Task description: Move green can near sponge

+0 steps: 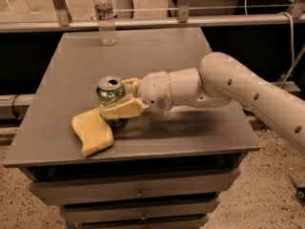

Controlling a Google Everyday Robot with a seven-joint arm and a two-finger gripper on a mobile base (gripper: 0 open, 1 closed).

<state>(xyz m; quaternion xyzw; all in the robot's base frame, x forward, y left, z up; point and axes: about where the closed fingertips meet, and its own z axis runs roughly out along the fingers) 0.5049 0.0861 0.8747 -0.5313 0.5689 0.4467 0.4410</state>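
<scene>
The sponge [93,136] lies near the bench's [190,132] front edge. The can [109,86] is upright just beside it, seemingly touching, with the end effector [114,99] opening around it. Going further left might shove the sponge or tip the can.

Clear plastic water bottle [105,18], capped, upright near the far edge of the grey worktop [157,51], toward its far-left corner. Below the near edge, drawers [190,187] with small knobs. Beyond the far edge, a metal rail [228,21].
</scene>
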